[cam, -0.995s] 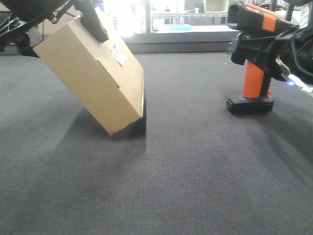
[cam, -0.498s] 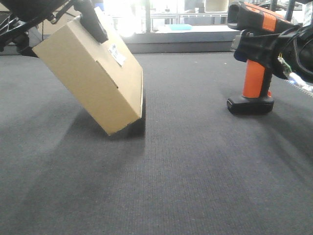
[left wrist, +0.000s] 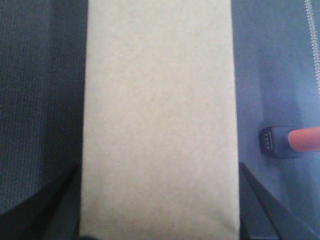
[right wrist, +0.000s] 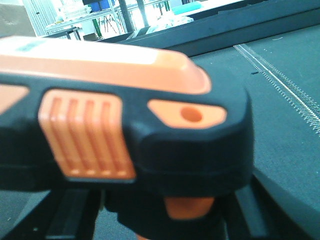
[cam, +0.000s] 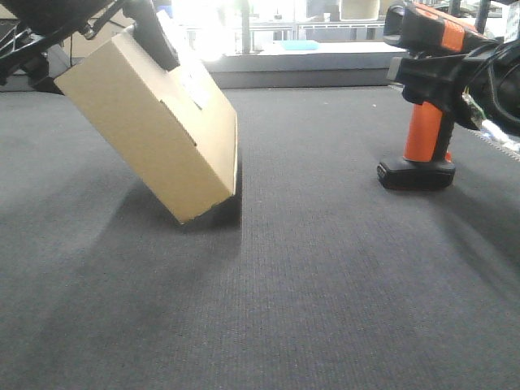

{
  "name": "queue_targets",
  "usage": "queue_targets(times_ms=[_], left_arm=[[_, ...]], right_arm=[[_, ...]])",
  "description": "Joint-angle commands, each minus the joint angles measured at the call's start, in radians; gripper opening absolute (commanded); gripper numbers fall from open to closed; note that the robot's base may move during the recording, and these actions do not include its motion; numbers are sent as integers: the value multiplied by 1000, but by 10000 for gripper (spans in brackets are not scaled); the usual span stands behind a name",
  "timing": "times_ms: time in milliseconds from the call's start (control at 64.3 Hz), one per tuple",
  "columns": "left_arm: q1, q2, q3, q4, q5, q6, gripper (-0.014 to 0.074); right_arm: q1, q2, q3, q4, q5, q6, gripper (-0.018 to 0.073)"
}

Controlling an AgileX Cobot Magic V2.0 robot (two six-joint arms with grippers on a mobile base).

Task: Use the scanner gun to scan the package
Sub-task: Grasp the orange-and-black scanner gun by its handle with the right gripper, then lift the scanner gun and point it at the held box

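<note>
here the package (cam: 154, 122) stands tilted on the grey mat (cam: 325, 276), with only its lower near edge touching down and its upper end raised toward the left. the left gripper (left wrist: 159, 220) is pinching it across its width. in the front view one black finger (cam: 156, 36) presses on the upper face, and in the left wrist view the plain tan side fills the space between two dark fingers. a small white label (cam: 195, 88) sits on the upper face just below that finger; glare washes it out, so no writing or bars can be read. well apart to the right, the scanner (cam: 424, 134) stands on the mat on its flat black base (cam: 416, 173), orange handle upright. the right gripper (right wrist: 160, 214) is clamped around it just under the head. the right wrist view shows the black head close up, with a ribbed orange panel, an orange inlay with a round hole, and a pale blurred patch on top. no brand or text is legible on it.
</note>
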Motion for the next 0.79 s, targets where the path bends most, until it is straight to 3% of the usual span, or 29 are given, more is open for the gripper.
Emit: queue_targets(times_ms=[0,264,575,777], left_arm=[[-6,-3,-4,-2,-23,-7,-56],[-6,-3,-4,-2,-25,-7,-55],[-6,-3,-4,-2,-25,-7,-55],[-6,-3,-4,-2,-21,-7,-55]], right_arm=[[1,0,-5,-4,-32,-1,196],[1,-46,-5,-59,-139,-268,196],[-1,-69,-50,88,-146,-676,196],[-43,-69,-59,93,-125,-720,196]])
